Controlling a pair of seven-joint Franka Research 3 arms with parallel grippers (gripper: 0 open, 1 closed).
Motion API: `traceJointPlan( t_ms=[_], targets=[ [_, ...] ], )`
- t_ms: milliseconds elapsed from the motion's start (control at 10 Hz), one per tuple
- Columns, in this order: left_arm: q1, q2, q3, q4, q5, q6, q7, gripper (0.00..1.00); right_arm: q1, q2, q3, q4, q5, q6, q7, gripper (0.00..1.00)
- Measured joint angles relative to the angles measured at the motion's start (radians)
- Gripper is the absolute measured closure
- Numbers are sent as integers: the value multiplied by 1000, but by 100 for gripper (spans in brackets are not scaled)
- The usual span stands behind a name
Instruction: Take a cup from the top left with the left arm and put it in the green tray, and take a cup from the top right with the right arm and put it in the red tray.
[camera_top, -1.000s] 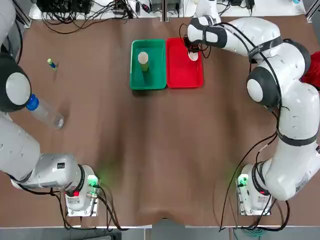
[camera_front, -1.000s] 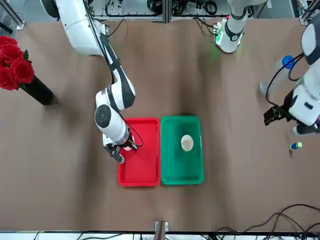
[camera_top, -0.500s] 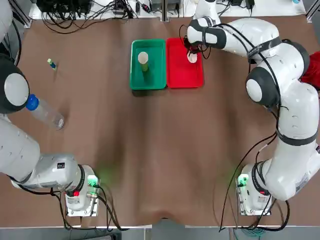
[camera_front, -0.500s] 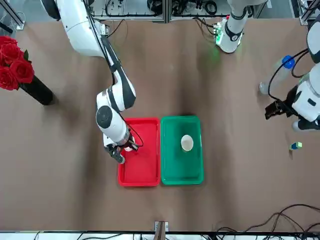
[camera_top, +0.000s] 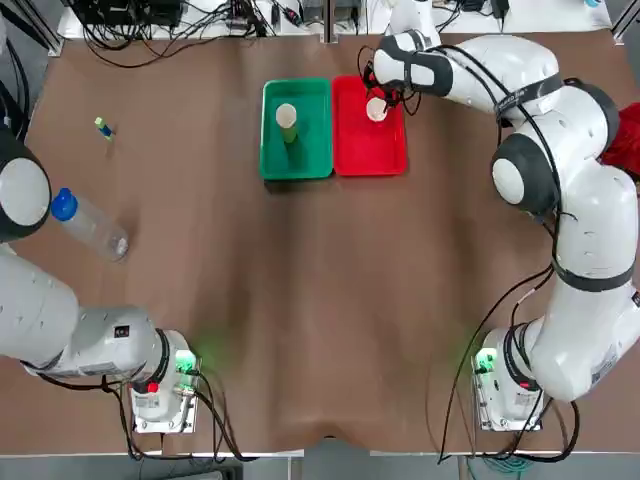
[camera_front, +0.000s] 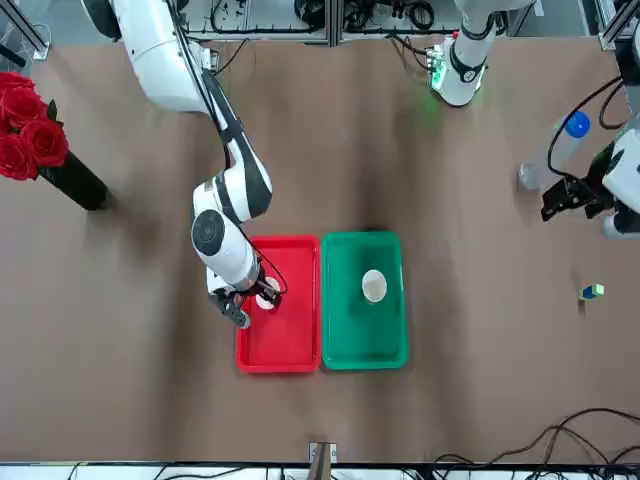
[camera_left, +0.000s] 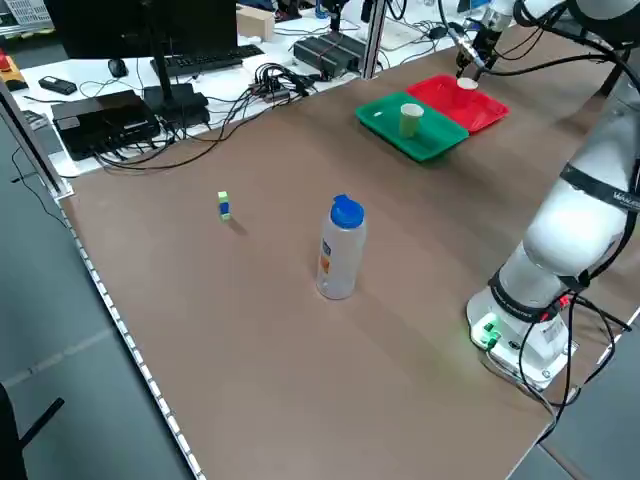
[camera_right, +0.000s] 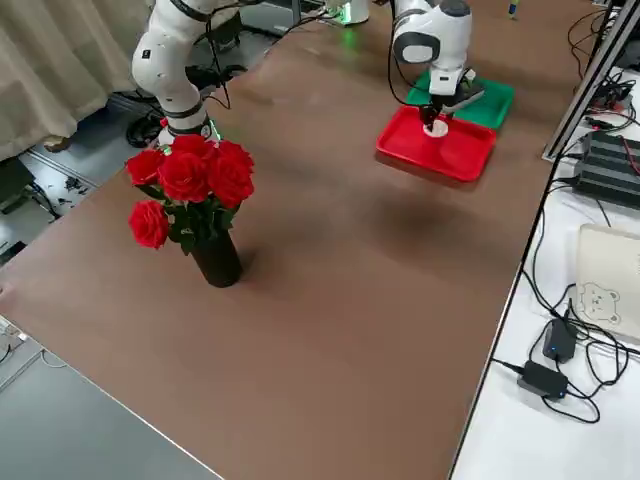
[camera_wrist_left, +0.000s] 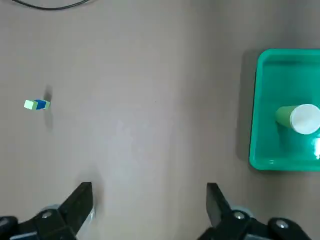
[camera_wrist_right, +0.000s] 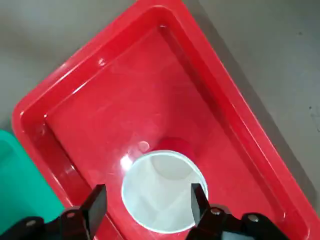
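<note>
The red cup (camera_top: 376, 109) stands upright in the red tray (camera_top: 370, 155), near its middle. My right gripper (camera_top: 378, 98) hangs over it. In the right wrist view the white inside of the red cup (camera_wrist_right: 164, 190) sits between the spread fingers of the open right gripper (camera_wrist_right: 147, 196), which do not press on it. The yellow-green cup (camera_top: 287, 118) stands in the green tray (camera_top: 266, 150) beside the red one. My left gripper (camera_front: 563, 196) is open and empty, high over the table's left side, far from both trays.
A clear bottle with a blue cap (camera_top: 90, 225) stands upright at the table's left. A small green-and-blue block (camera_top: 103, 127) lies at the far left. A vase of red roses (camera_front: 40, 140) stands at the right edge. Cables run along the far edge.
My right gripper's fingers have spread and let go of the red cup, which stays in the red tray. The left arm has drawn back a little toward its base.
</note>
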Motion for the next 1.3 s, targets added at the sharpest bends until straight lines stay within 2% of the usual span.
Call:
traceJointPlan(
  t_ms=[200,400,500,700,900,1100,1300],
  targets=[
    [-8,-1,2,-1,0,-1,1,0,-2,-20,-35,75,-55,-123,4,22],
    [-10,-2,4,0,0,-18,7,0,-28,-54,-128,209,-102,-321,2,22],
    [-10,-4,5,1,0,-37,9,0,-58,-66,-169,265,-105,-383,-19,22],
    [-4,-3,10,1,0,-47,9,0,-108,-97,-254,313,-107,-418,-97,22],
    [-2,-3,12,1,0,-47,9,0,-149,-147,-337,318,-109,-444,-226,19],
    [-5,-3,10,2,0,-47,9,0,-256,-204,-351,315,-108,-489,-426,17],
    [-5,-2,10,2,0,-47,9,0,-366,-279,-330,269,-103,-511,-642,8]
  ],
)
